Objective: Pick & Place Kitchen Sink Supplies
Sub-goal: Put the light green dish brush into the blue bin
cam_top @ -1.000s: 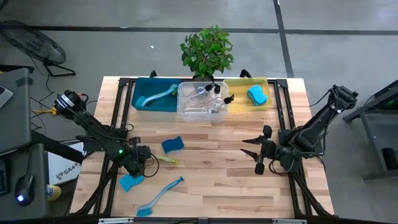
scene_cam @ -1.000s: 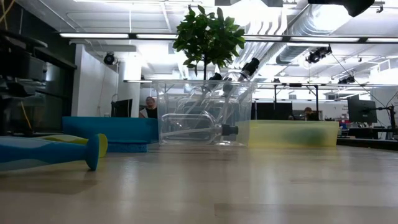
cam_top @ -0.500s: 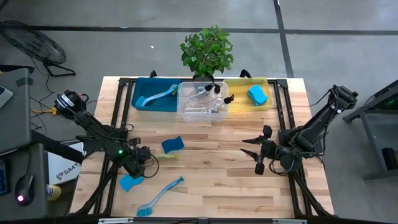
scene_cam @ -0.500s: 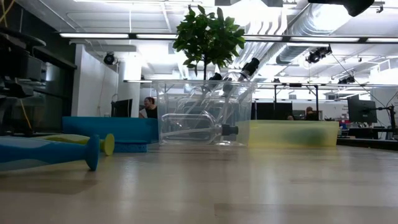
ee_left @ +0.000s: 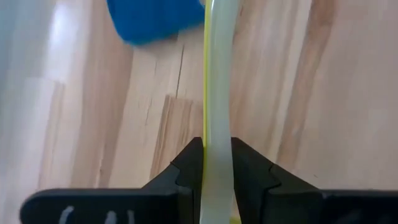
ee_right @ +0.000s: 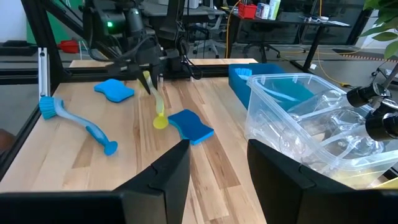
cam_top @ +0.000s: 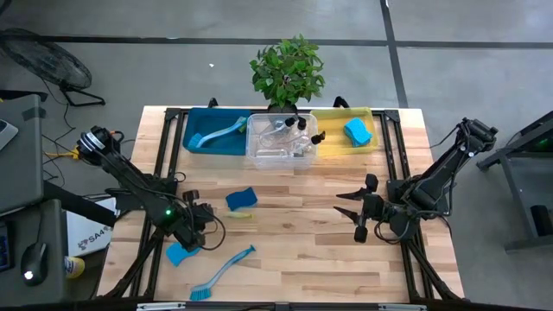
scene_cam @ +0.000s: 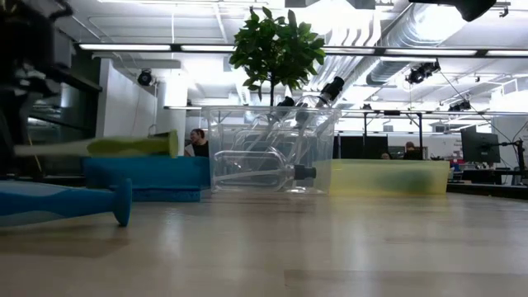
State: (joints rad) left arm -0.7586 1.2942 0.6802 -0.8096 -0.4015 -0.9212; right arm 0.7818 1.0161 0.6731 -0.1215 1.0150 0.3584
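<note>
From above, the left gripper (cam_top: 200, 226) clamps the yellow-green brush (cam_top: 235, 215) beside a blue sponge (cam_top: 241, 199) – low view shows it lifted for carrying to the bins – while the right gripper (cam_top: 357, 214) waits, fingers spread, mid-table

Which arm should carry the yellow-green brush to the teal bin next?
Left. The left gripper already has its jaws clamped on the yellow-green brush, which the low view shows off the table. The teal bin is on the left arm's side. The right gripper is open, empty, across the table.
</note>
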